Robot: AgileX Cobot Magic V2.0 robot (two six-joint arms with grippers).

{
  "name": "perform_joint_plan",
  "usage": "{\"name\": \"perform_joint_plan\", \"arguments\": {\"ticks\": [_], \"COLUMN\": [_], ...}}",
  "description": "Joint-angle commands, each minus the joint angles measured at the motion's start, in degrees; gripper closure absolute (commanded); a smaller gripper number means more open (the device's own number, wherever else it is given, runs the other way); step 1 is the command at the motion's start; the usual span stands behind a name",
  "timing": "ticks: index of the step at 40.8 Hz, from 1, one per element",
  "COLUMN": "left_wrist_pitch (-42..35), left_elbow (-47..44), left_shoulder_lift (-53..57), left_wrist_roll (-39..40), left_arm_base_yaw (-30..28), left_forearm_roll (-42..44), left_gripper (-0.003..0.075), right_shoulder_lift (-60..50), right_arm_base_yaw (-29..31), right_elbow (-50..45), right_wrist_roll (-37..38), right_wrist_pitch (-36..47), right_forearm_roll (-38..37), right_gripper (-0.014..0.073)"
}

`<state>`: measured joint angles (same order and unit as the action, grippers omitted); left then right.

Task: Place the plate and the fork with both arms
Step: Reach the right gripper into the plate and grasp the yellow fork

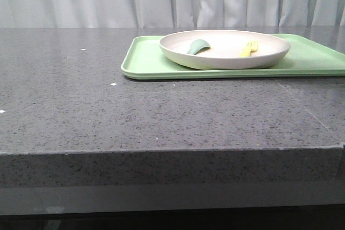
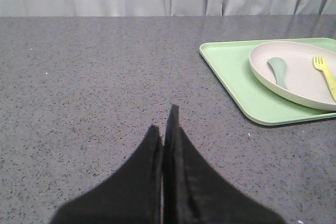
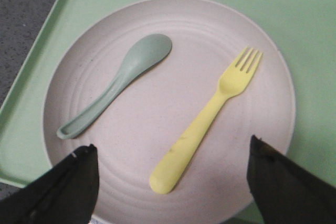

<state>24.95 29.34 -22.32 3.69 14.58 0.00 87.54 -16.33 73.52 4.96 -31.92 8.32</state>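
- Small pale-yellow plastic fork (image 3: 205, 121) lies in the round cream plate (image 3: 157, 108) beside a grey-green spoon (image 3: 116, 82), on the flat light-green tray (image 1: 145, 60).
- Right gripper (image 3: 170, 182) spread wide above the fork; approach step, descent looks next.
- Left gripper (image 2: 164, 124) pressed together, empty, over the grey stone counter (image 2: 94, 77), well apart from the tray.

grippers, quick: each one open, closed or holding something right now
Left gripper: closed, holding nothing, well above the grey speckled table.
Right gripper: open, empty, above the small pale-yellow plastic fork.
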Motion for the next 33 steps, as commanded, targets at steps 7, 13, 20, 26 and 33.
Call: {"name": "perform_joint_plan", "arguments": {"ticks": [7,13,20,26,33], "left_wrist_pitch": [-4.9,-4.9,-4.9,-4.9,-4.9], "left_elbow": [1.5,1.5,1.5,1.5,1.5], "left_shoulder_lift": [-0.3,-0.3,-0.3,-0.3,-0.3], "left_wrist_roll": [0.6,0.6,0.6,0.6,0.6], "left_arm_base_yaw": [0.0,0.0,0.0,0.0,0.0], "left_forearm_roll": [0.0,0.0,0.0,0.0,0.0], "left_gripper": [0.0738,0.0738,0.0738,0.0738,0.0738], "right_shoulder_lift": [10.0,15.1,18.7,20.4,21.9], "right_arm_base_yaw": [0.1,0.2,0.2,0.1,0.1], "right_elbow": [13.6,18.6,21.2,22.3,22.4], "right_wrist_roll": [5.4,15.0,17.8,17.8,17.8], "right_wrist_pitch": [-5.7,-10.4,-11.0,-11.0,-11.3], "right_forearm_roll": [-2.0,-10.2,-12.4,-11.9,-11.9], "right_gripper": [-0.0007,-0.0007,-0.0007,-0.0007,-0.0007]}}
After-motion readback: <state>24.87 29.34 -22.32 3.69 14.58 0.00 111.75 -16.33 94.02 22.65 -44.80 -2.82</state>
